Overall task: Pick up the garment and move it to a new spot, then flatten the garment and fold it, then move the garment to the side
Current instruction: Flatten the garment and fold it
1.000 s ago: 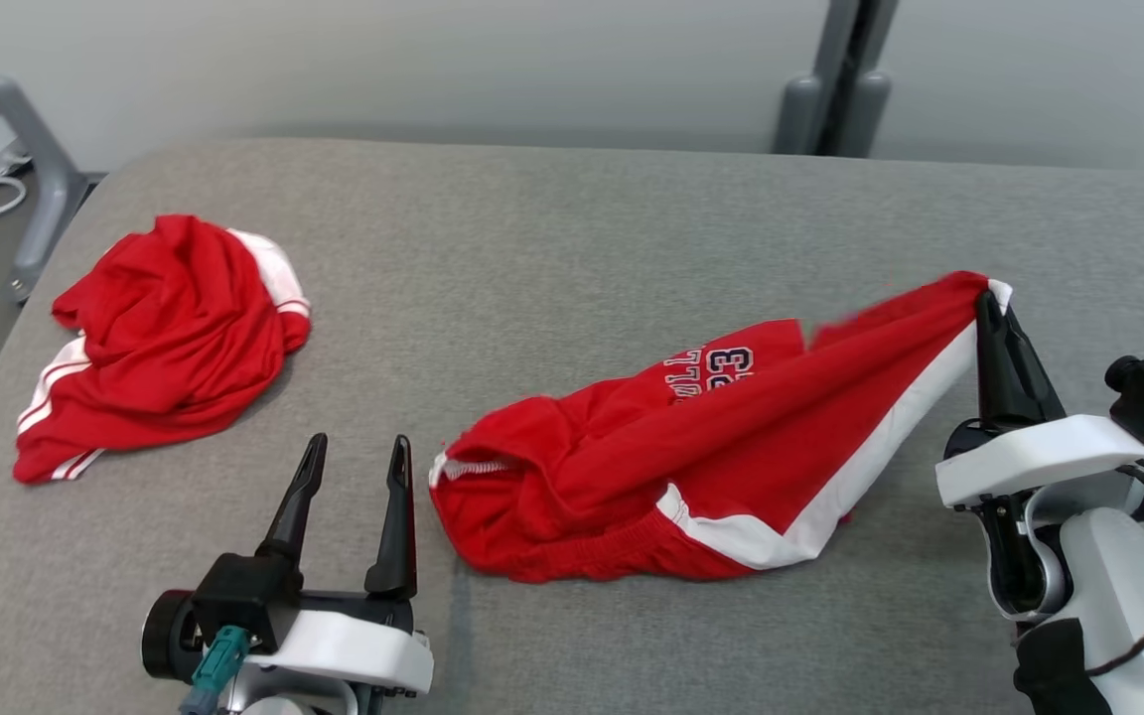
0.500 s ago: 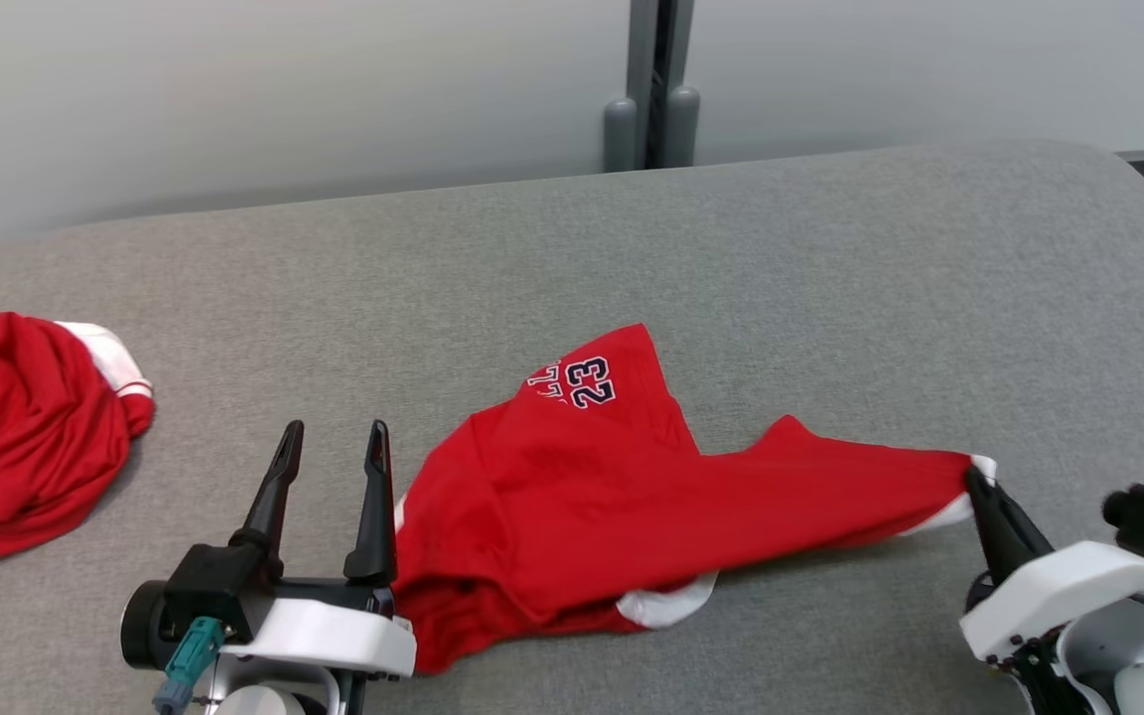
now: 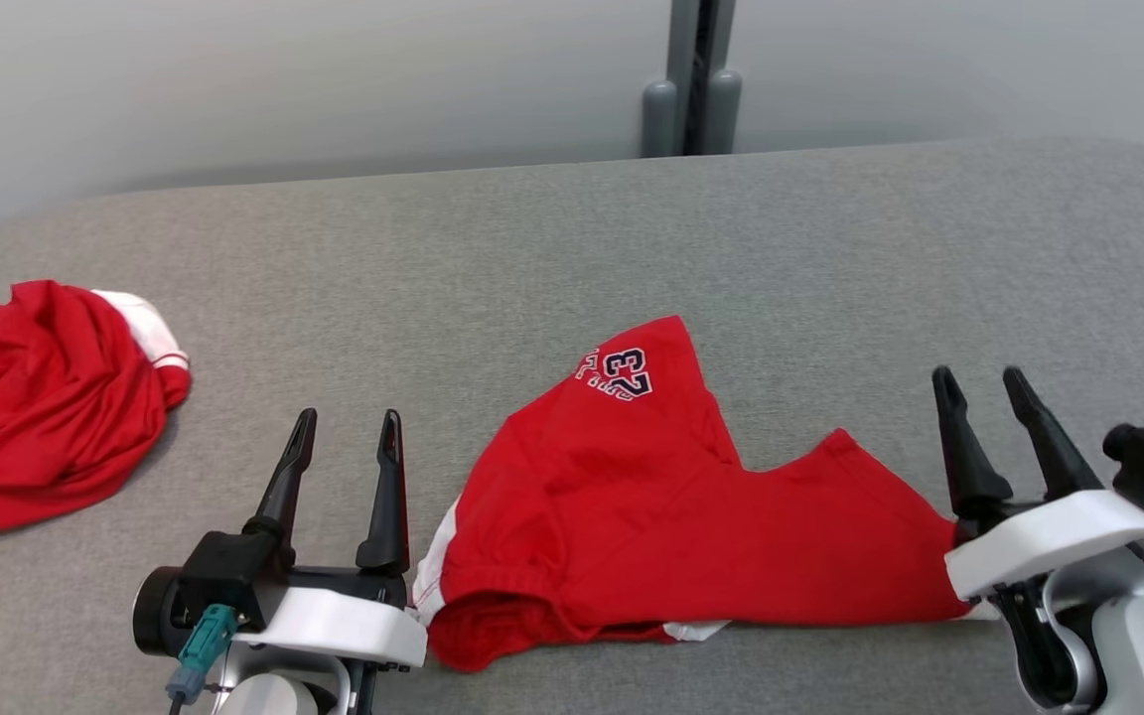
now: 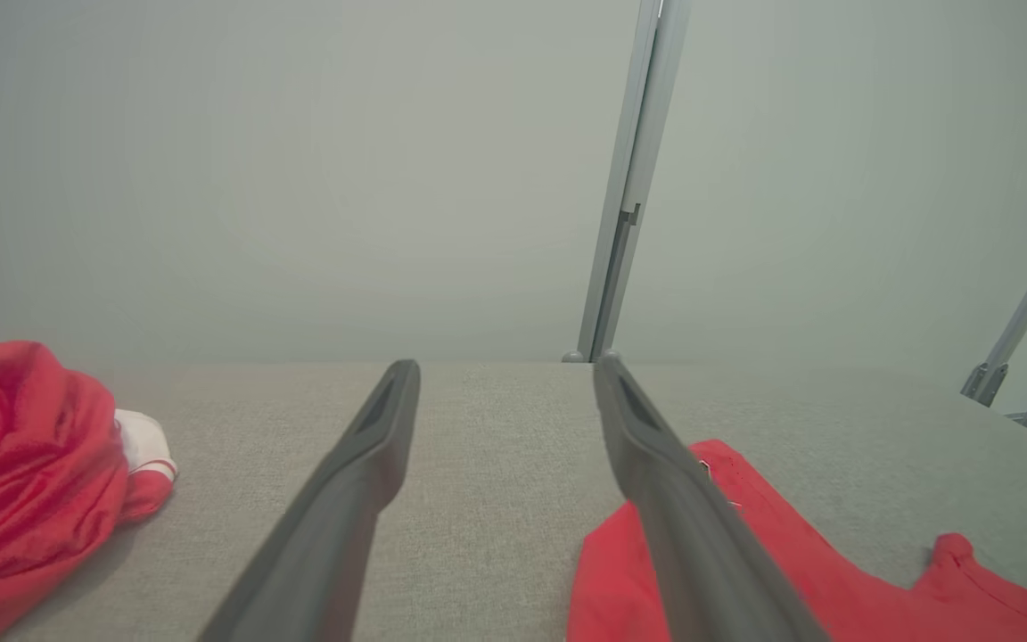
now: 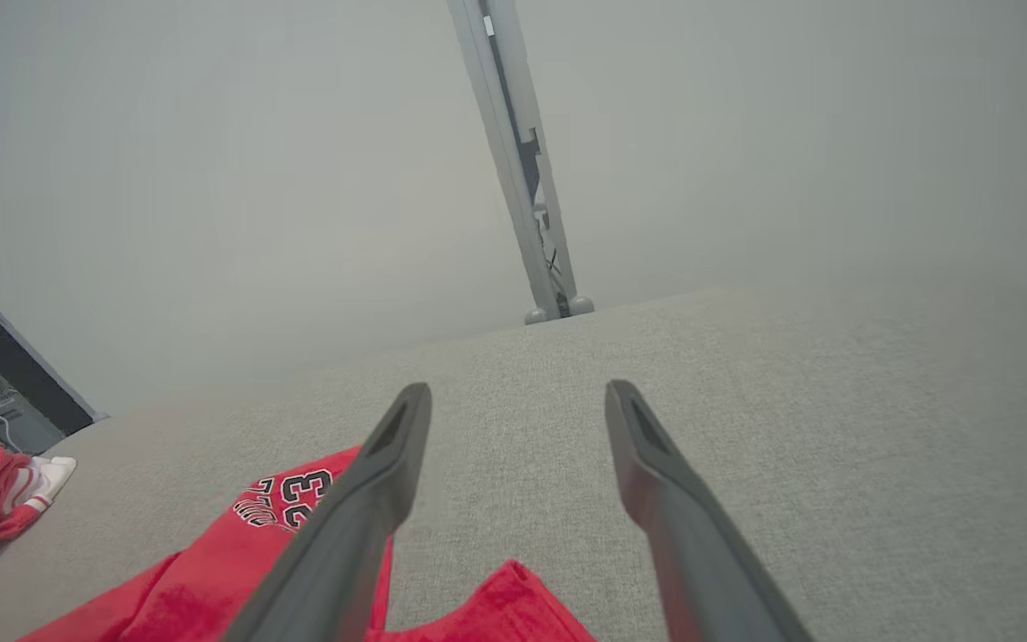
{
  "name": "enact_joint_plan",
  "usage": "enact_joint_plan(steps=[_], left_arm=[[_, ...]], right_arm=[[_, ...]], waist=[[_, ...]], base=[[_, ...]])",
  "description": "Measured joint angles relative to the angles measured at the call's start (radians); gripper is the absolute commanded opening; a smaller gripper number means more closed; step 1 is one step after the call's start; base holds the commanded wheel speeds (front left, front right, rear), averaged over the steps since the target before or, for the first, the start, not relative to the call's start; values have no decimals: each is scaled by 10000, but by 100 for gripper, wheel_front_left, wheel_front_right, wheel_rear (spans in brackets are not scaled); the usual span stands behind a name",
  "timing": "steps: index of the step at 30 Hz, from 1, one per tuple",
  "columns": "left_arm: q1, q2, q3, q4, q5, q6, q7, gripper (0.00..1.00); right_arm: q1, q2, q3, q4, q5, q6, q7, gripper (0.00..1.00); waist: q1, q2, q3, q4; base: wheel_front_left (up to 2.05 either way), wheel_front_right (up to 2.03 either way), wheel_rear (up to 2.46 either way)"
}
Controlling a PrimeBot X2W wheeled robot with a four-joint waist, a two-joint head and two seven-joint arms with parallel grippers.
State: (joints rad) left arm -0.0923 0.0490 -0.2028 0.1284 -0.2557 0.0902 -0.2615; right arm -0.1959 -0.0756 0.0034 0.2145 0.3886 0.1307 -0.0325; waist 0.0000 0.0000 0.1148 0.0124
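The garment (image 3: 671, 506) is a pair of red shorts with white trim and a "23" print. It lies spread and rumpled on the grey table (image 3: 532, 248), between my two grippers. My left gripper (image 3: 349, 422) stands open just left of its waistband edge, apart from the cloth. My right gripper (image 3: 979, 377) stands open at the garment's right end, with nothing between its fingers. The left wrist view has the garment (image 4: 799, 580) to the right of the open left gripper (image 4: 505, 370). In the right wrist view the garment (image 5: 237, 553) lies low and left of the open right gripper (image 5: 518, 392).
A second red and white garment (image 3: 46, 397) lies bunched at the table's left edge. A grey post (image 3: 696, 79) stands against the wall behind the table. Bare grey tabletop stretches behind and to the right of the shorts.
My right gripper has opened and let go of the garment's corner, and the stretched cloth has settled flat on the table. The head camera has shifted a little. The left gripper stays open.
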Motion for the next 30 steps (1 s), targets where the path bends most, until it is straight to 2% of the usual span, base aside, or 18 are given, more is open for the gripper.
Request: enact_joint_plan(steps=[6, 9, 11, 17, 22, 25, 30], left_arm=[[81, -2, 65, -2, -44, 6, 0, 100], [89, -2, -15, -12, -88, 0, -2, 100], [85, -6, -125, -4, -88, -13, -2, 100], [81, 4, -169, -67, -92, 36, 0, 100], [59, -6, -337, -100, -104, 33, 0, 100], [-90, -2, -445, -102, -105, 13, 0, 100], [-313, 0, -679, -79, -182, 8, 0, 100]], right_arm=[[-611, -696, 1532, -155, 439, 0, -1074, 100], [-868, -1367, 2456, 268, 359, 2, -1630, 100], [-951, -1607, 2706, 748, 374, 0, -1814, 100], [-1371, -1695, 3020, 1555, 673, 2, -2146, 100], [-1888, -1952, 3248, 2284, 800, 2, -2130, 100], [-2462, -2140, 3659, 2815, 993, 0, -1595, 100], [-3518, -2353, 4188, 3517, 1977, 2, -773, 100]], waist=[[0, 0, -77, 516], [0, 0, -87, 708], [0, 0, -67, 859], [0, 0, 36, 1250], [0, 0, 313, 1499], [0, 0, 575, 1708], [0, 0, 1061, 2164]], base=[[0, 0, 0], [0, 0, 0], [0, 0, 0], [0, 0, 0], [0, 0, 0], [0, 0, 0], [0, 0, 0]])
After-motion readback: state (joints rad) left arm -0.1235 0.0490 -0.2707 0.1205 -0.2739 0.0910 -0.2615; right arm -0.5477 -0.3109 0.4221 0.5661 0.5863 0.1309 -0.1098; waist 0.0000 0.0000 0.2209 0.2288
